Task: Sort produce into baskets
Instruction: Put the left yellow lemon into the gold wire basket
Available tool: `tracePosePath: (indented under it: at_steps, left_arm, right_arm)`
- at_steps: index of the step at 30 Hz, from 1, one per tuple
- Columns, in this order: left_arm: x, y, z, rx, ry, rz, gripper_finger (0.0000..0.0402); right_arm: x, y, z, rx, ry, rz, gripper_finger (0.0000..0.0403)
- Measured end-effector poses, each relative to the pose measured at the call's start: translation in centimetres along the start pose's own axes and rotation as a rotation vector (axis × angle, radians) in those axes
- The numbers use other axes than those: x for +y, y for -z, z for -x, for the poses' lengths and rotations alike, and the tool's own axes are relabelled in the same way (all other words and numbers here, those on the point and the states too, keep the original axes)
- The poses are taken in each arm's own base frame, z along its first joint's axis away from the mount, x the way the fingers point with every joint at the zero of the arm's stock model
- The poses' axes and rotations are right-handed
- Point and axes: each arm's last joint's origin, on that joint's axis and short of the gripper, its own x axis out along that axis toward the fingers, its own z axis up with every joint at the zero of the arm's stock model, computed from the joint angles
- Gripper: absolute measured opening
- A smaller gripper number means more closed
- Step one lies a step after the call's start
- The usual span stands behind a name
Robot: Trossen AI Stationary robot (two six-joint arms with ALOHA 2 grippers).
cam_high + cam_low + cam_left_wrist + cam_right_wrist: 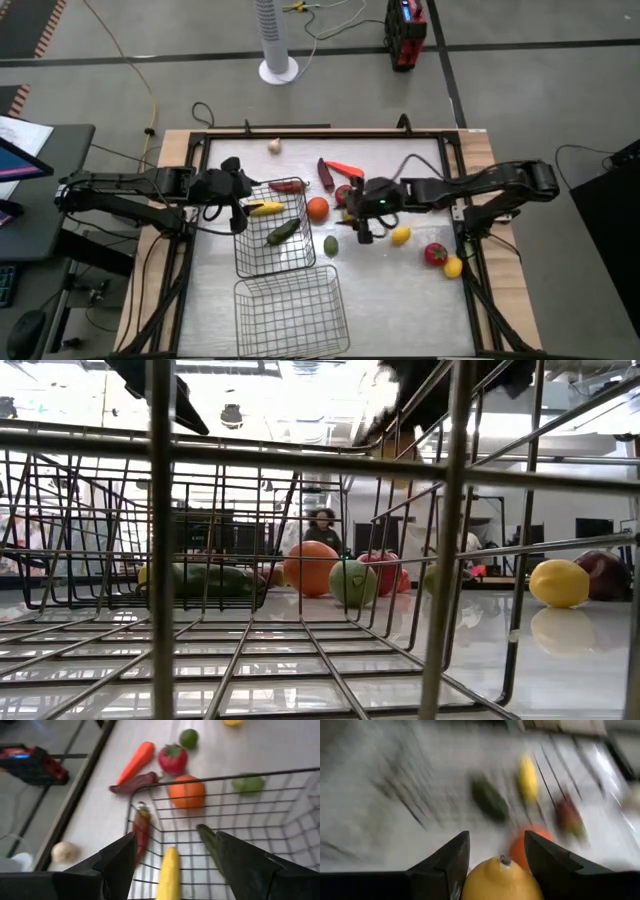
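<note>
Yellow toy lemon point(501, 879) clamped in right gripper point(496, 851) (lifted, presumably for sorting) | left gripper point(176, 857) spread wide, empty, above dark wire basket point(215, 779)

A pale, glossy table top point(400, 300) framed by a wooden border. Two wire baskets rest on it left of centre: the far basket point(300, 262), holding a yellow piece, a green cucumber and a red chilli, and the near basket point(292, 318). Lying loose on the surface: a white garlic point(274, 146) at the far edge; a carrot point(344, 167) and a dark red pod point(325, 174) beside it; an orange point(317, 208) just right of the far basket; a green fruit point(331, 245) nearer; a lemon point(400, 236) at centre; a red fruit point(435, 253) touching a yellow fruit point(453, 266) at right.
</note>
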Motion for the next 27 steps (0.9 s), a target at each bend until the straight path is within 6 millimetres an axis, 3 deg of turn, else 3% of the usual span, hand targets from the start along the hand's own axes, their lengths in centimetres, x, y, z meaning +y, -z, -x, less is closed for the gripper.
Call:
tracePosePath:
  at_steps: [6, 17, 22, 27]
  left_arm:
    - [0.5, -0.1, -0.1, -0.008, -0.079, 0.054, 0.0254]
    - [1.2, 0.0, -0.3, 0.007, 0.005, 0.151, 0.0254]
    - [0.1, -0.4, -0.3, -0.020, 0.254, 0.124, 0.0254]
    - [-2.4, -0.4, -0.4, 0.008, 0.317, 0.072, 0.0254]
  right_arm:
    - [3.9, -2.6, 0.5, -0.240, -0.146, 0.043, 0.0198]
    - [9.9, -3.5, -3.2, -0.370, -0.320, -0.062, 0.0211]
    - [12.2, -3.7, -5.9, -0.333, -0.368, -0.085, 0.0211]
    - [13.7, -4.0, -8.6, -0.291, -0.392, -0.121, 0.0228]
